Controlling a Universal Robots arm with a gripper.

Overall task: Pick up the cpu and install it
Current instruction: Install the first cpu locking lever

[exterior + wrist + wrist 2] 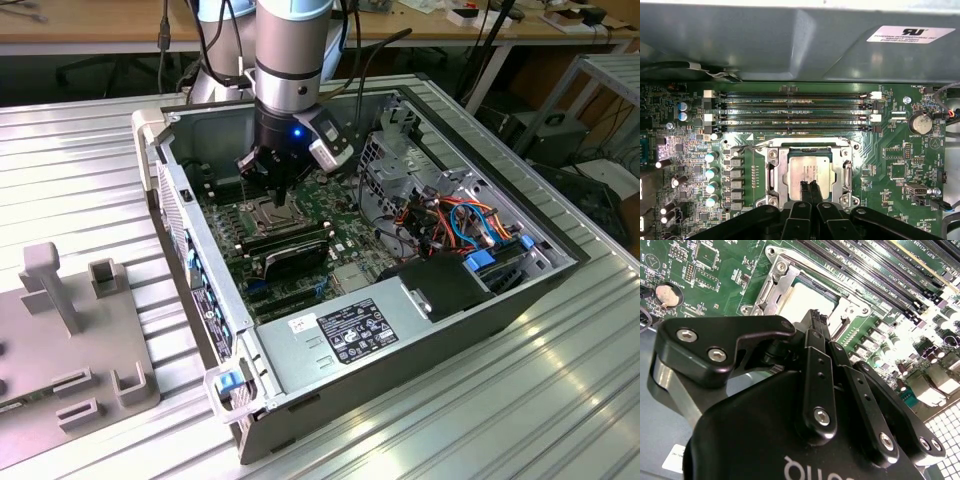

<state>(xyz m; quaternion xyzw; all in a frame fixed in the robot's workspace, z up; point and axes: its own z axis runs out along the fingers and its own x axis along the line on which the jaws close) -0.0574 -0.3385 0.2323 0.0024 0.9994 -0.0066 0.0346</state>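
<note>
The cpu (810, 166), a flat silver-grey square, lies flat inside the metal-framed socket (774, 175) on the green motherboard. My gripper (809, 187) hangs just above the cpu's edge, its two black fingertips pressed together and nothing between them. In the second wrist view the cpu (807, 297) shows bright beyond the shut gripper (817, 317), inside the socket frame (772, 282). In the exterior view the gripper (272, 190) reaches down into the open computer case over the socket area.
Long black RAM slots (790, 107) run beside the socket. A coin battery (920, 122) sits on the board. The case wall (790, 45) stands close behind. A power supply (350, 330), coloured cables (455, 215) and a grey fixture (70, 330) lie around.
</note>
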